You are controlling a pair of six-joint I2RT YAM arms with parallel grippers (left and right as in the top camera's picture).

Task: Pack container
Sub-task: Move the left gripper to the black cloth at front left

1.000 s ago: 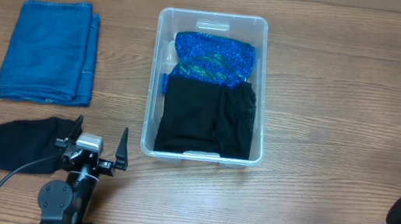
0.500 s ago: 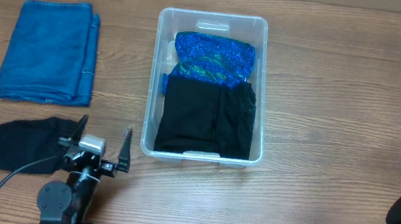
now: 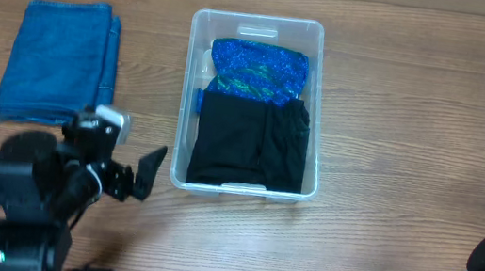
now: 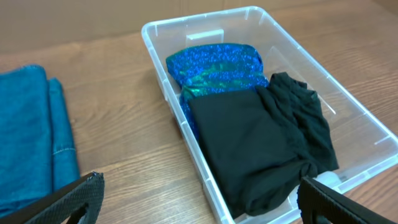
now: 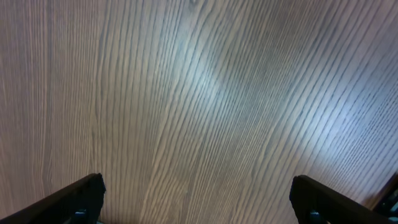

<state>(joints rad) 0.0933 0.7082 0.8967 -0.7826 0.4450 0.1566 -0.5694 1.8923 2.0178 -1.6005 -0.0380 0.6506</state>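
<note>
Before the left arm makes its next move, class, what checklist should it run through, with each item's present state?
1. Left gripper open and empty: ok.
2. Right gripper open and empty, over the table: ok.
3. Container upright, rim unblocked: ok.
4. Black garment and sparkly blue garment lie inside its walls: ok.
5. Folded blue cloth packed: not ok, it lies on the table beside the container.
6. Depth left for it: cannot tell.

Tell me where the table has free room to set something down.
Bare table runs from the container to the right edge, and behind the container. The left is crowded: folded blue cloth, left gripper close beside the container.
</note>
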